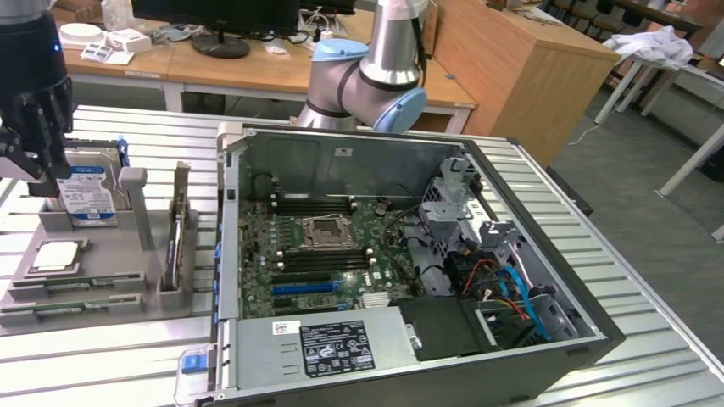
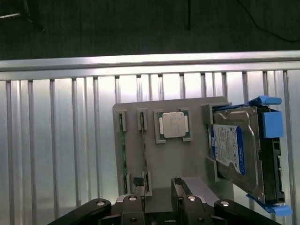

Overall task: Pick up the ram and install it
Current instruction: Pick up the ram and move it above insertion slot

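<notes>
In the exterior view the gripper (image 1: 40,165) hangs above the far corner of the grey holder (image 1: 114,254). The holder sits on the slatted table (image 1: 136,356), to the exterior view's left of the open computer case (image 1: 588,339). The ram (image 1: 85,282) lies on edge in a slot near the holder's front edge, with a second stick (image 1: 68,311) parallel to it at the very edge, and nothing touches either one. The dark slots on the motherboard (image 1: 328,254) are too small and shadowed to tell whether any is filled, and the gripper hides part of the hard drive (image 1: 91,193). In the wrist view the gripper (image 2: 158,185) stands spread and empty above the holder (image 2: 187,159). One jaw is over the end of the ram (image 2: 144,150) and the other is over bare holder near the processor (image 2: 173,126). The step in hand appears to be the approach to the pick. A clean take would likely call for setting the jaws astride the thin board, away from its slot ends, and descending square to it. Both sticks show only as thin green edges, so their chips cannot be made out, and the ram's end is hidden beneath the jaw.
</notes>
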